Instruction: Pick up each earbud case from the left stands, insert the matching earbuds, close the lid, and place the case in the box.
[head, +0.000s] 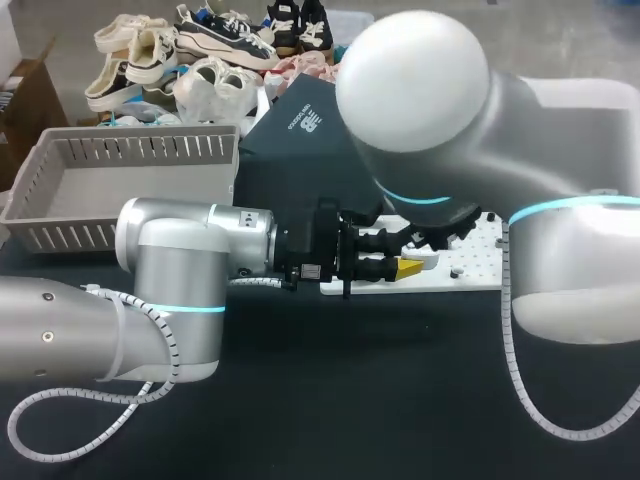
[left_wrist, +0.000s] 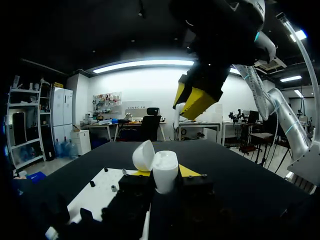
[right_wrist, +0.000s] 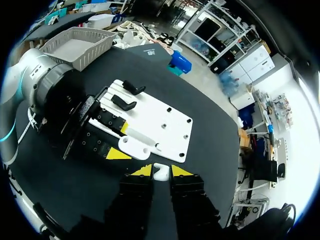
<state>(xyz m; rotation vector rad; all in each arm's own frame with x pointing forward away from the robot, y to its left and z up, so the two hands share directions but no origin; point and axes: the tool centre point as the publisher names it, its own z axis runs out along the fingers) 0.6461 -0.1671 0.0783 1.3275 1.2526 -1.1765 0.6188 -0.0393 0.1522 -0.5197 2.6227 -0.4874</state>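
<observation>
- Head view: the left gripper (head: 392, 258) sits just past centre toward three o'clock, at the near edge of the white board (head: 470, 255). What it holds is hidden here. A grey basket (head: 60, 190) stands at ten o'clock and a dark box (head: 290, 150) at twelve. The right arm (head: 560, 200) fills one to four o'clock.
- Left wrist view: the left gripper is clamped on the white earbud case (left_wrist: 164, 170), whose lid (left_wrist: 144, 155) is open. The right gripper (left_wrist: 192, 97) hangs above, at its twelve o'clock.
- Right wrist view: the right gripper pinches a small white earbud (right_wrist: 160, 173). The case lies just left of centre, over the board.
</observation>
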